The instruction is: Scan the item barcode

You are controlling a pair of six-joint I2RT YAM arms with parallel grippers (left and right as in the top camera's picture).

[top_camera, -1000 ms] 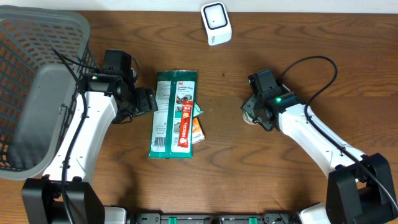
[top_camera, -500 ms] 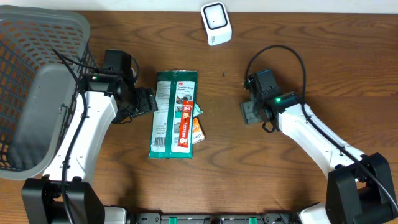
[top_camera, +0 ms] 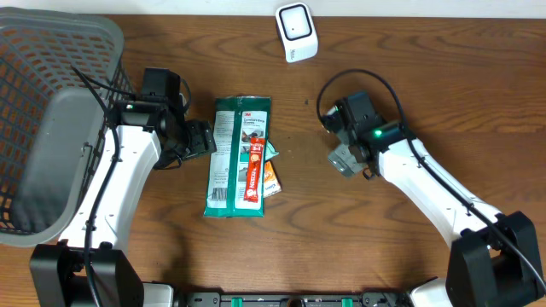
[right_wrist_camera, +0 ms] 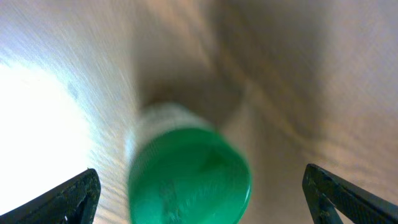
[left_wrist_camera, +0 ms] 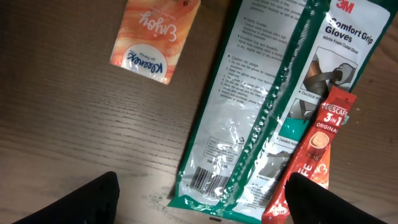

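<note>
The overhead camera is looking straight down at the whole counter (top_camera: 341, 247). Both wrist cameras are facing downward, close; the left is sharing the glove packet (left_wrist_camera: 261, 124) with overhead.

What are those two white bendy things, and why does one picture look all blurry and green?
They are two robot arms at a wooden table. One picture looks down from above; the other two come from little cameras on each wrist. On the table lie a green glove packet, a red coffee stick on top of it, an orange tissue pack, a white scanner and a grey basket. The blurry green thing is the lid of a small container, just beyond the right gripper. That and the left gripper are open, holding nothing.
</note>
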